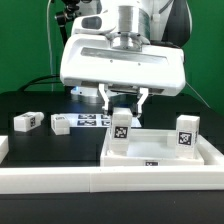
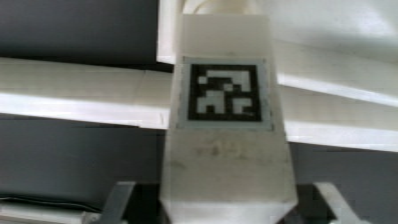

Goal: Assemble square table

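The white square tabletop [image 1: 160,152] lies rim-up at the exterior view's right. One white tagged leg [image 1: 186,133] stands upright at its near right corner. A second tagged leg [image 1: 120,129] stands upright at the tabletop's left side, and my gripper [image 1: 122,110] comes down from above, shut on its top. In the wrist view this leg [image 2: 222,150] fills the middle, running away from my gripper [image 2: 222,208], with a finger at each side. The tabletop's rim [image 2: 71,88] crosses behind it. Where the leg's lower end meets the tabletop is hidden.
Two loose tagged legs [image 1: 26,121] [image 1: 60,123] lie on the black table at the exterior view's left. The marker board [image 1: 92,120] lies flat behind the gripper. A long white rail [image 1: 90,180] runs along the front, with a short white piece [image 1: 3,148] at its left end.
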`<action>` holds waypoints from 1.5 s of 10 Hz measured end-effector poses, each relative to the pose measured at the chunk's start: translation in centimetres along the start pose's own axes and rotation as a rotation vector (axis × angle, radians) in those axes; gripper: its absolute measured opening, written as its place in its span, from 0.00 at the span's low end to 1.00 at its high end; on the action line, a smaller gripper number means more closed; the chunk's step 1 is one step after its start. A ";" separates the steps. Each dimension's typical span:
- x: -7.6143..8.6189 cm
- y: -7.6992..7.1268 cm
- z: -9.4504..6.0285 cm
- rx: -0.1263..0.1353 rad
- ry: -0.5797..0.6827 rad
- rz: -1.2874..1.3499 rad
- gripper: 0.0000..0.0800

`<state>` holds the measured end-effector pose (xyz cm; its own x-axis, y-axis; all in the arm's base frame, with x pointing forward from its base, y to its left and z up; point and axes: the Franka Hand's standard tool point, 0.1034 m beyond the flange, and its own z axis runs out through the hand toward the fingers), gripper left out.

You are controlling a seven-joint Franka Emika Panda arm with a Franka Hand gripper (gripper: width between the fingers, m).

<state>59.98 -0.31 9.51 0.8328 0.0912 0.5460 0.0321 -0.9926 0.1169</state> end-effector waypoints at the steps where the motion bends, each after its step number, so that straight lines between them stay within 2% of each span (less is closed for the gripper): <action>1: 0.0 0.0 0.0 0.000 0.000 0.000 0.65; 2: 0.0 0.0 0.0 0.000 0.000 0.000 0.65; 3: 0.0 0.0 0.0 0.000 0.000 0.000 0.77; 7: 0.0 0.0 0.0 0.000 0.000 0.000 0.81; 11: 1.1 1.3 -0.9 -0.006 0.009 0.007 0.81; 13: 0.8 1.0 -0.7 0.005 -0.019 0.006 0.81; 15: 0.4 0.2 -0.2 0.056 -0.161 0.013 0.81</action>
<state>60.18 -0.48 9.89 0.9110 0.0687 0.4066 0.0476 -0.9970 0.0617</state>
